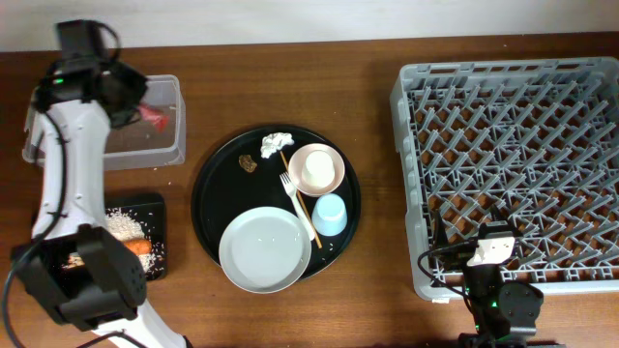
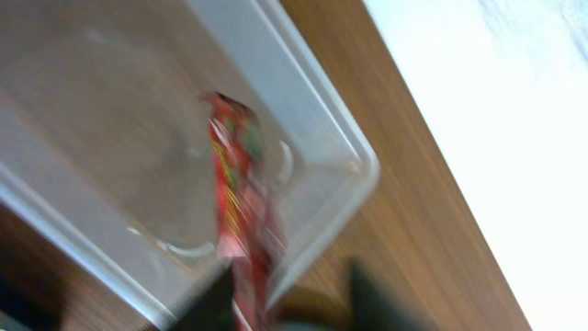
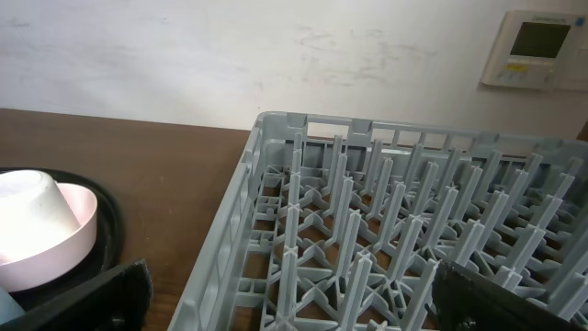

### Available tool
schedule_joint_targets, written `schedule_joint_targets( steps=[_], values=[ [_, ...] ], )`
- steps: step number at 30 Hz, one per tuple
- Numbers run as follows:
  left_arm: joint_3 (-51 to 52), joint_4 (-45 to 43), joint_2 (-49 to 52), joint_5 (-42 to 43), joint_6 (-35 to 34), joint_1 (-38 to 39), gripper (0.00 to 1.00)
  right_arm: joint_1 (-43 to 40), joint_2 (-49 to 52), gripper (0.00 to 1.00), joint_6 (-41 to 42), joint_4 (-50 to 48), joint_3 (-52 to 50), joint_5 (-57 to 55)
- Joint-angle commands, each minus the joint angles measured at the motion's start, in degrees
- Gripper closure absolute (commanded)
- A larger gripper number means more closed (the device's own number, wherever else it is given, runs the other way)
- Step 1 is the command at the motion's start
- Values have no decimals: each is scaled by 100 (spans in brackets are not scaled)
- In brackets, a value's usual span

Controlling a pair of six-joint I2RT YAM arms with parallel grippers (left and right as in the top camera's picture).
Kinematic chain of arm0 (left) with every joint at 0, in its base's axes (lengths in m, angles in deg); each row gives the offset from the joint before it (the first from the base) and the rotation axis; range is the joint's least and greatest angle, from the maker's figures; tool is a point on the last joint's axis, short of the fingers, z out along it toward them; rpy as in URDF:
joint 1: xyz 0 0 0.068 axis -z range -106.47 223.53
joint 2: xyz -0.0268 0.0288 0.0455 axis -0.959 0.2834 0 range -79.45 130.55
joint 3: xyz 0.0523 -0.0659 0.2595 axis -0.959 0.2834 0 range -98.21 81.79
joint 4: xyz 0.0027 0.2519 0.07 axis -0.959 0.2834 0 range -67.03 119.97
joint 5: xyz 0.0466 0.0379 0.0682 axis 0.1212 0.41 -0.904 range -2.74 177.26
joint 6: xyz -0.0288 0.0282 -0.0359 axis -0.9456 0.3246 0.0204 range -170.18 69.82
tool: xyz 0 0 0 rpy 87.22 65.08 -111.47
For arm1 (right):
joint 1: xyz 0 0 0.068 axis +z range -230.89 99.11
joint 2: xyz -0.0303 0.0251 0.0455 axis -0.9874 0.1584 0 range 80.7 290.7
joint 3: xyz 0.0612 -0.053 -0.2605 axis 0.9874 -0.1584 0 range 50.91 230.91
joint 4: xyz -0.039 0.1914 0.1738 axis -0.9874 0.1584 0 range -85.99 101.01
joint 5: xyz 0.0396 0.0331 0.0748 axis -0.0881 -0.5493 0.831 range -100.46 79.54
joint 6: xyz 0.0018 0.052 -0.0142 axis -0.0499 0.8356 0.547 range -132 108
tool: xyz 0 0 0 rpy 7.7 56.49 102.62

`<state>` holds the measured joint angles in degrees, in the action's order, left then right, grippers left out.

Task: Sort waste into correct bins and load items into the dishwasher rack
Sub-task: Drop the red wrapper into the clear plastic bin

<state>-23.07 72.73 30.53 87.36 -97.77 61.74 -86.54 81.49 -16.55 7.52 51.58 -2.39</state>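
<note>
My left fingers (image 2: 372, 292) stand parted over the clear rectangular plastic tub (image 2: 360, 158). The shiny red wrapper (image 2: 237, 216) has one end in the gap, close against one finger. The left wrist view is blurred, so I cannot tell whether that finger touches it.

The wrapper's long axis runs from the gap straight away from the fingers, down into the tub. The far end lies toward a tub corner, so the wrapper is inside the tub walls.

In my judgement, the next move is to open wider and let the wrapper drop into the tub.

My left arm reaches along the worktop to the tub, with the wrist bent down over it. This arm is the nearer one.

My right fingers (image 3: 83, 296) are spread wide and hold nothing. They rest at the large square grey plastic crate with upright pegs (image 3: 367, 241), well apart from the tub.
</note>
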Motion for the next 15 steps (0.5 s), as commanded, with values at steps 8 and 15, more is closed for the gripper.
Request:
schedule_joint_targets(
  steps=[8,15],
  values=[
    [-63,138,120,741,525,-345,4,-33,-44,1,11,22,-35,33],
    [-74,131,-293,1561,1978,811,5,-33,-44,1,11,22,-35,33]
  ],
)
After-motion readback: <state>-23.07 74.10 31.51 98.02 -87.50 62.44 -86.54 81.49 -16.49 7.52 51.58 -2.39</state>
